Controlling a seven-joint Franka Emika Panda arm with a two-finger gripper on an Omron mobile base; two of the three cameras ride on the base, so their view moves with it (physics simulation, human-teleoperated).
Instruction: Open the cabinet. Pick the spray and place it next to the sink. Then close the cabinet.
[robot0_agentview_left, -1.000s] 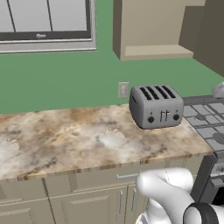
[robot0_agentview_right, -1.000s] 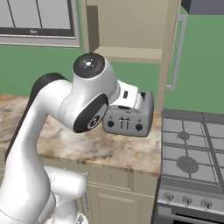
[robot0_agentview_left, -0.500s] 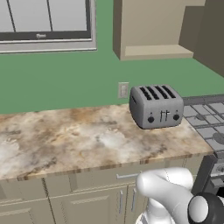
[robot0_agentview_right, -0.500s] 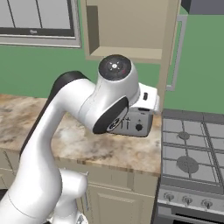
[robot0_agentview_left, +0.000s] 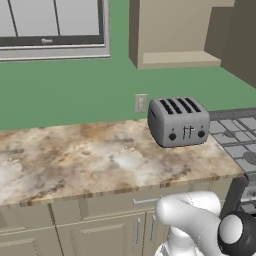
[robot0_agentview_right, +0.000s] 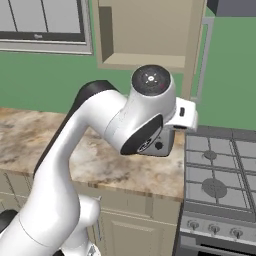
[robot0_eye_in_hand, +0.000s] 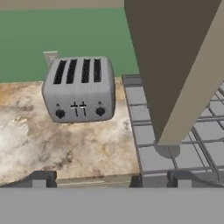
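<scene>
Jaws stand fully apart and hold nothing; the gripper (robot0_eye_in_hand: 109, 179) shows its two dark finger tips at the bottom of the hand view, spread wide, looking down past the toaster (robot0_eye_in_hand: 80, 89) toward the stove (robot0_eye_in_hand: 175, 131).

The cabinet (robot0_agentview_right: 147, 35) hangs on the wall above and behind the toaster. Its door (robot0_eye_in_hand: 175, 65) is swung out, with the long silver bar handle (robot0_agentview_right: 202, 60) on its outer edge; in the hand view the door panel hangs to the right of the toaster, over the stove. The interior shelf (robot0_agentview_left: 180, 59) is plain tan and appears bare from the angles available. The spray cannot be located on it; the sink also cannot be located.

Step status (judgement): opening is done; retrieval of the spray is not yet begun.

Handling notes (judgement from the task wording):
- A slim spray bottle is likely light, rigid and smooth-walled, so it may slip or tip if nudged at the top.
- Take hold across the body below the narrow neck, not at the trigger nozzle.
- Approach level with the shelf, keeping clear of the door to the right of the toaster.

The countertop (robot0_agentview_left: 90, 160) beside the toaster is brown marbled.
</scene>
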